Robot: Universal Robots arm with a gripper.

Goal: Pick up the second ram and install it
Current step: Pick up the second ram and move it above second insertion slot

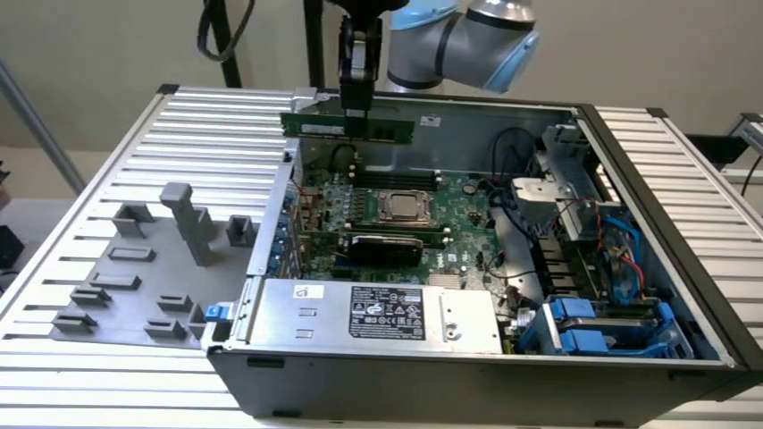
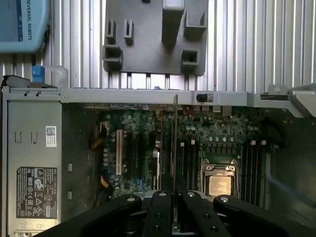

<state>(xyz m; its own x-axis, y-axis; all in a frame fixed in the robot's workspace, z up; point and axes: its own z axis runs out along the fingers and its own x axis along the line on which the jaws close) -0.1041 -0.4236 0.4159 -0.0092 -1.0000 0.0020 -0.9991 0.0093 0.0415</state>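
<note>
Over the motherboard (image 1: 463, 192) the end effector (image 1: 354, 113) clamps the second ram (image 1: 389, 129), edge-on from wrist.

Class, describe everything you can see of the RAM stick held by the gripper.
The second ram is a thin, narrow green circuit board with dark chips along its face. It stands level on its long edge, in the air above the far side of the open computer case. The gripper pinches it near the middle from above; nothing else touches it. The wrist view shows it edge-on.
</note>
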